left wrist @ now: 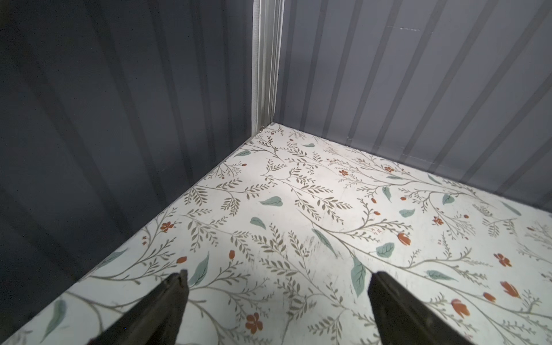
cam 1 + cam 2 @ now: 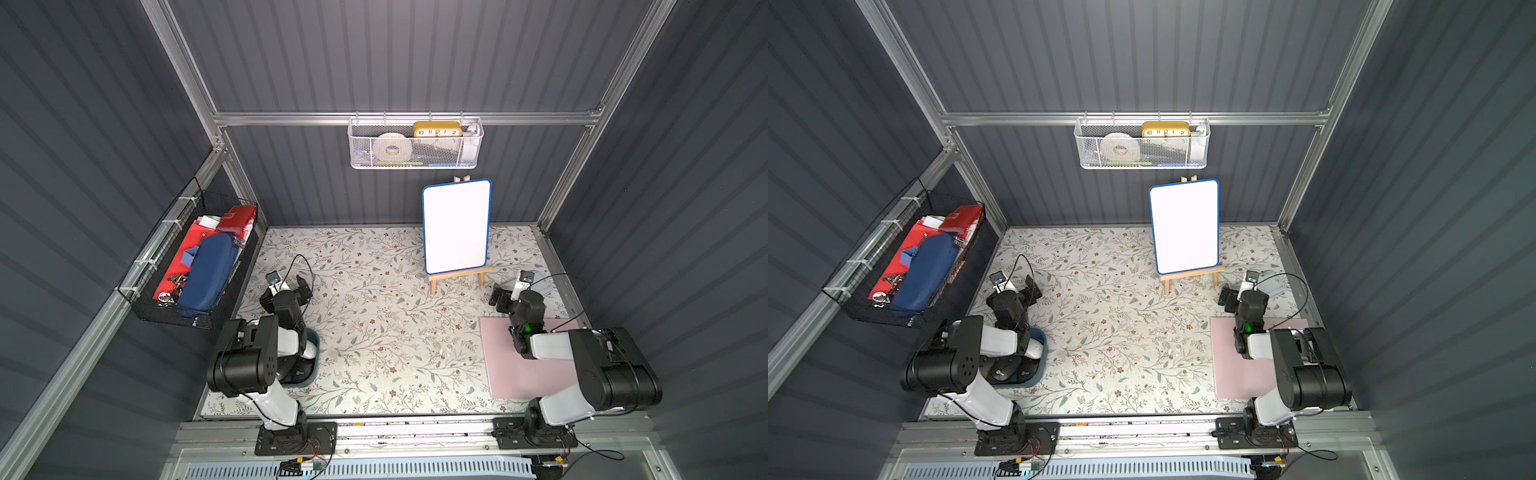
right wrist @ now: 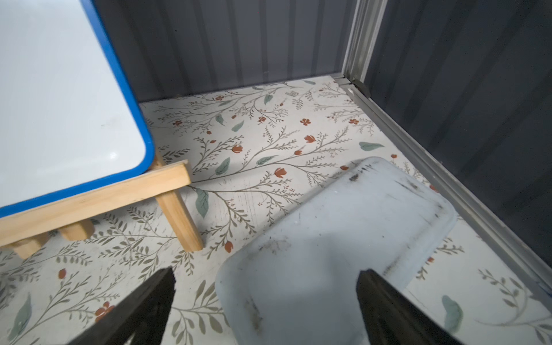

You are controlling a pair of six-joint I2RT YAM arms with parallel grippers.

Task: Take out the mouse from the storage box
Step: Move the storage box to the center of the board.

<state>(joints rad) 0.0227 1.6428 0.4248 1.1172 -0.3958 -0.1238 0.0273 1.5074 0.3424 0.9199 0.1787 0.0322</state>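
The storage box [image 2: 314, 362] [image 2: 1040, 372], a dark teal tub, sits at the front left of the table, mostly hidden under my left arm. A black mouse [image 2: 301, 370] [image 2: 1005, 370] and a white mouse [image 2: 309, 352] [image 2: 1034, 350] show inside it in both top views. My left gripper [image 2: 293, 286] [image 2: 1019, 287] [image 1: 280, 274] hangs beyond the box, facing the back left corner, open and empty. My right gripper [image 2: 509, 291] [image 2: 1237, 293] [image 3: 267, 271] hangs at the far right, open and empty, above a pale blue-grey tray [image 3: 343, 239].
A pink mat [image 2: 509, 374] lies at the front right under my right arm. A whiteboard on a wooden easel [image 2: 456, 226] stands at the back. A white mesh basket [image 2: 415, 145] hangs on the back wall, a black wire basket [image 2: 195, 266] on the left wall.
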